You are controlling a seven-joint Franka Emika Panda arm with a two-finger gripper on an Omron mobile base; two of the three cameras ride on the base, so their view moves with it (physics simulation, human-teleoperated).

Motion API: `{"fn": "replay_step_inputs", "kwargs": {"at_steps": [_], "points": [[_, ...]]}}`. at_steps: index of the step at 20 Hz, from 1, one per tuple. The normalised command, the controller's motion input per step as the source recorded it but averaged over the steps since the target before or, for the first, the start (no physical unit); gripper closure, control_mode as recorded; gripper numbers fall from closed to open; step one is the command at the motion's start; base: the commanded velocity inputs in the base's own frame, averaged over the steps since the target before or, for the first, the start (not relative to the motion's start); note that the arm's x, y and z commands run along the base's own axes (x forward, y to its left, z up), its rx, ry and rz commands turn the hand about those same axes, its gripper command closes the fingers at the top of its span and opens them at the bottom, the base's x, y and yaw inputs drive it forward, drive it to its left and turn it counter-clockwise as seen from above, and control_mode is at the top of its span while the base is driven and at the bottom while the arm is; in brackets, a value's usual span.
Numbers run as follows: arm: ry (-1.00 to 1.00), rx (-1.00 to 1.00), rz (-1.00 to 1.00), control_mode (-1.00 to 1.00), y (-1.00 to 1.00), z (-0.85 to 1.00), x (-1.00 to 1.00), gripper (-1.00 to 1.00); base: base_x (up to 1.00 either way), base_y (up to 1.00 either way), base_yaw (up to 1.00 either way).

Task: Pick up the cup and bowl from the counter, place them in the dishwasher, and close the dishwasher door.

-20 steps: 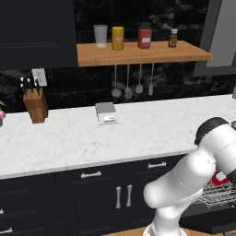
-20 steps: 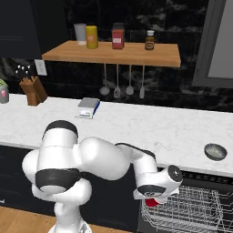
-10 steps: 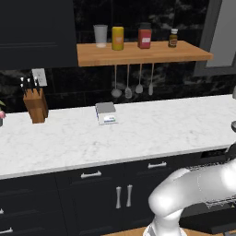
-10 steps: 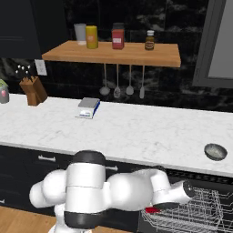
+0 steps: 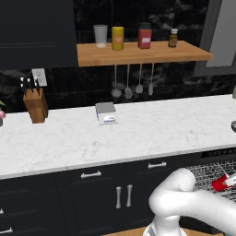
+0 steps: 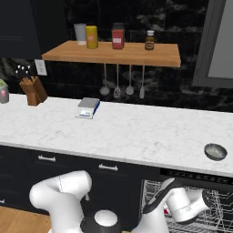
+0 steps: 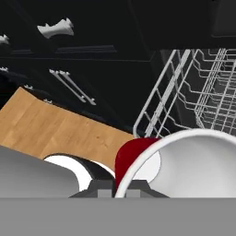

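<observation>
The red cup [image 7: 131, 159] with its whitish inside [image 7: 198, 166] looms large in the hand view, and my gripper [image 7: 120, 189] is shut on its wall. The cup [image 5: 220, 183] hangs low over the dishwasher's silver wire rack [image 5: 207, 169], which is pulled out below the marble counter [image 5: 138, 133]. From the right, a sliver of red cup [image 6: 166, 210] shows beside the hand, at the rack [image 6: 214, 214]. The small dark bowl [image 6: 215, 151] rests on the counter [image 6: 136, 132] above the dishwasher. The dishwasher door is hidden.
Navy cabinets with silver handles [image 7: 71, 85] stand left of the rack, above a wooden floor [image 7: 55, 129]. On the counter are a knife block [image 5: 36, 105] and a small scale [image 5: 106, 113]. The wall shelf [image 5: 138, 51] carries jars and a tumbler.
The arm has folded down and stretched low to the right, carrying the cup slightly lower and further right over the pulled-out rack.
</observation>
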Motion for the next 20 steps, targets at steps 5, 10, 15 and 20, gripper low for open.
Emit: {"fn": "replay_step_inputs", "kwargs": {"at_steps": [5,10,15,20], "points": [[0.0,0.0,-0.07,-1.0,-0.07,-0.42,0.36,1.0,0.0,0.0,0.0],[0.0,0.0,-0.13,-1.0,-0.23,-0.52,0.41,1.0,0.0,0.0,0.0],[0.0,0.0,-0.08,-1.0,-0.25,-0.4,0.09,1.0,0.0,0.0,0.0],[0.03,0.0,-0.09,-1.0,0.0,0.0,0.0,-1.0,0.0,0.0,0.0]]}}
